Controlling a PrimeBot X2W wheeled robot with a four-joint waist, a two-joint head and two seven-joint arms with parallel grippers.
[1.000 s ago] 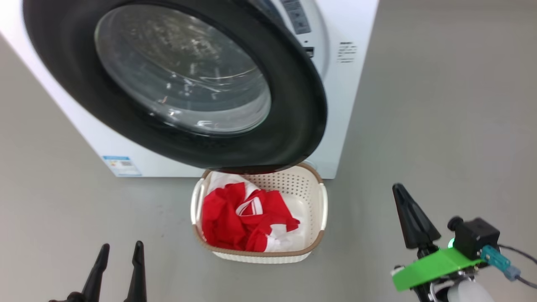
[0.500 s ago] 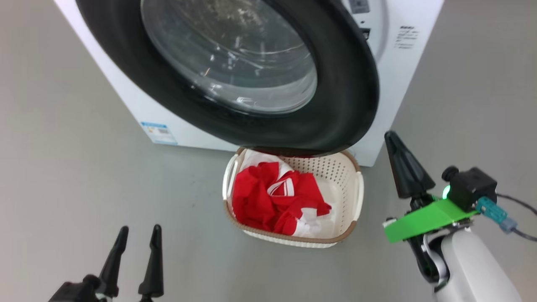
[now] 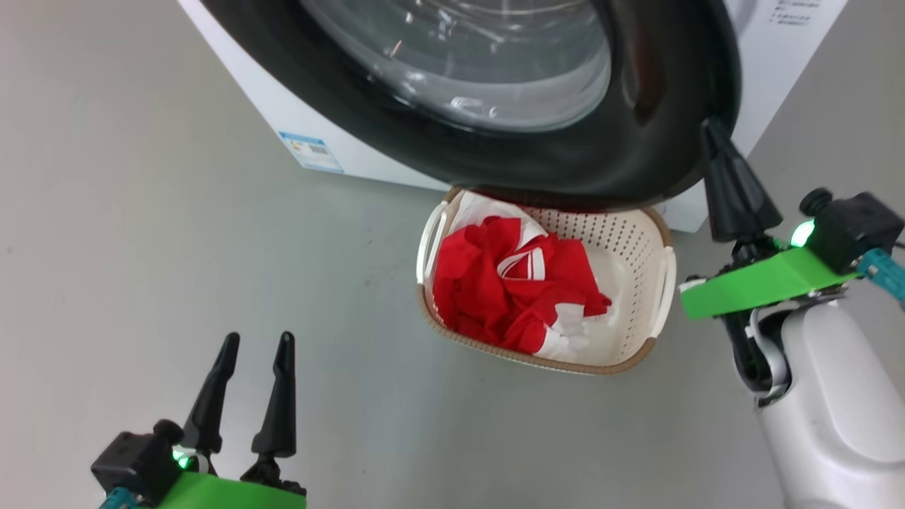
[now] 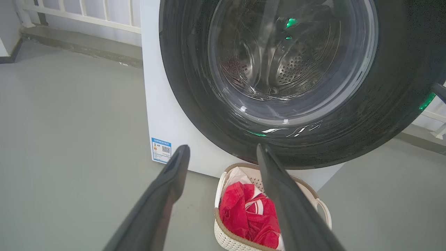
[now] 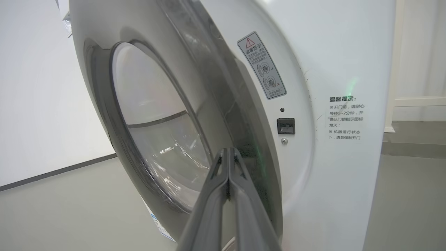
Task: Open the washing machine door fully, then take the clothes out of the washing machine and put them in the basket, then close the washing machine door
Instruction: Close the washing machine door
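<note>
The basket stands on the grey floor and holds the clothes, a red and white heap piled toward its left side. Just behind the basket is the washer, with a blue label low on its front, off to the basket's far left. The door is ajar, and its black rim hangs over the basket's far end.

The left gripper hovers well apart from the basket, to its near left, fingers spread wide with nothing between them. The right gripper is raised beyond the basket's far right corner, fingers pressed together and empty. Its tip sits at the door's outer edge, though contact cannot be judged. In the right wrist view those fingers point at the door's dark rim.
</note>
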